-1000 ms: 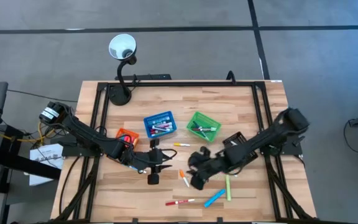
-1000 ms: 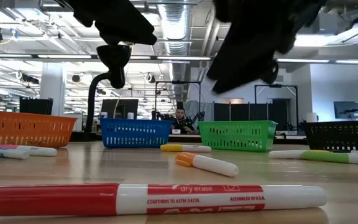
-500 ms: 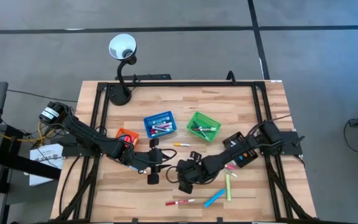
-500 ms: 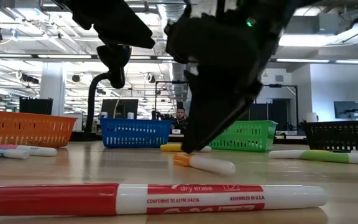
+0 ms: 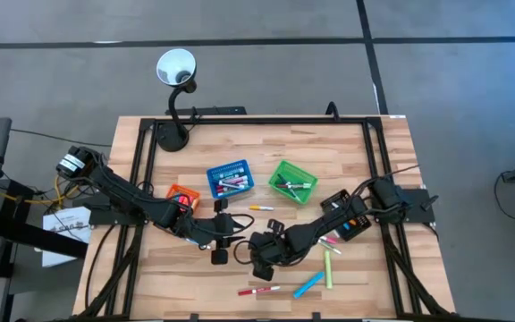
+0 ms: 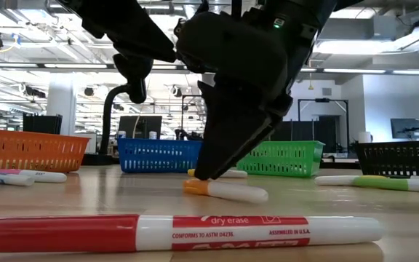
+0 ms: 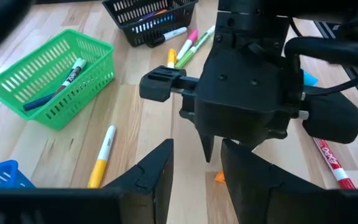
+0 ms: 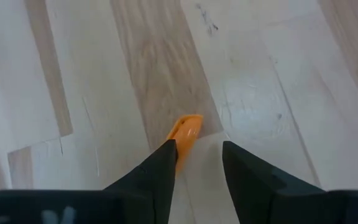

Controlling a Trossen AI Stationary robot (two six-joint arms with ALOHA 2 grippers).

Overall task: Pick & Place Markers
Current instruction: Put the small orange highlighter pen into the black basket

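Observation:
A white marker with an orange cap (image 6: 224,191) lies flat on the table's middle. My right gripper (image 8: 199,152) stands over its cap end, pointing steeply down, open by a narrow gap; in the high view the right gripper (image 5: 259,258) hides the marker. My left gripper (image 7: 197,180) hovers open just to the left of it, holding nothing, and shows in the high view as the left gripper (image 5: 220,240). Other markers lie loose: a red one (image 6: 173,231) near the front edge, a yellow-capped one (image 5: 262,207), a blue one (image 5: 308,285) and a green one (image 5: 328,268). My right gripper touches the marker's orange cap (image 8: 186,130) with the tip of one finger (image 8: 166,158); the other finger stands clear of it. The fingers come from above, slanting down from the table's right. The marker lies flat on the wood.
Blue basket (image 5: 230,178), green basket (image 5: 292,181) and orange basket (image 5: 181,195) stand behind the grippers, with a black basket (image 5: 345,215) under the right arm. A desk lamp (image 5: 175,72) stands at the far left corner.
My right gripper has gone down and toward the table's left, tipping steeper, and has reached the orange-capped marker. The marker has slid a little toward the table's left while staying flat.

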